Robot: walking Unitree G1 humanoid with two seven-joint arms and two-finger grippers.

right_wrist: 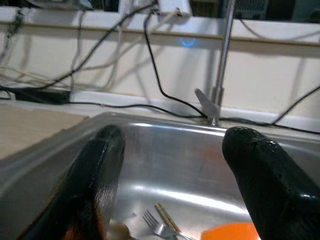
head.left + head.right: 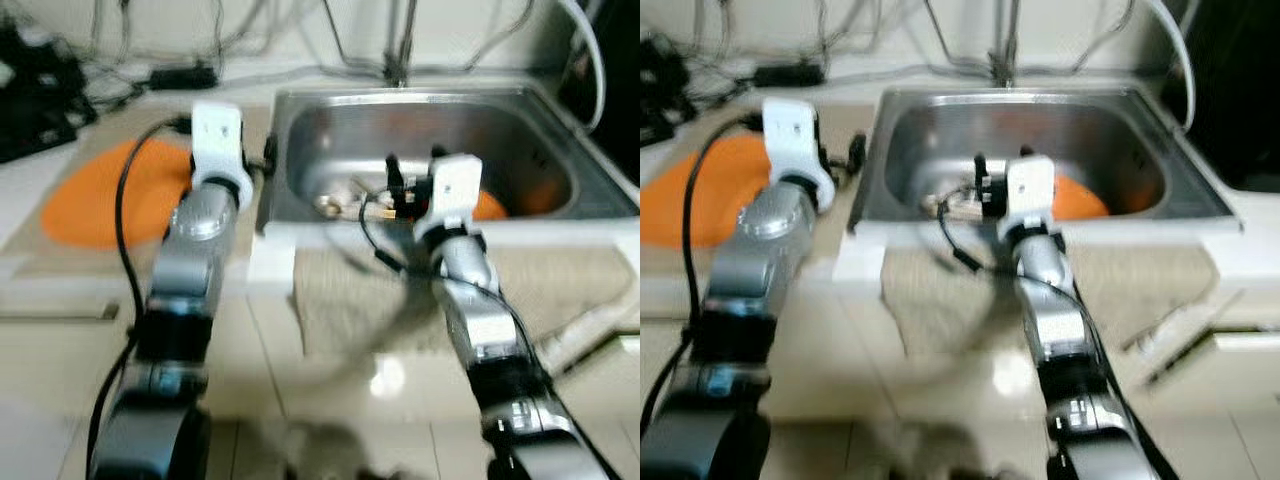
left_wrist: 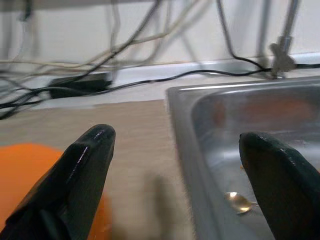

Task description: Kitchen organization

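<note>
Both pincers are held apart with nothing gripped: the right pincer [image 1: 170, 170] is poised over the sink [image 2: 300, 130], the left pincer [image 3: 175, 170] over the counter [image 3: 135, 130] beside it. One fork [image 1: 157, 225], one spoon [image 3: 239, 201] and one orange dish [image 1: 232, 231] can be counted in the basin. The cutlery could easily be knocked or missed, since it's lying flat on slick steel.
</note>
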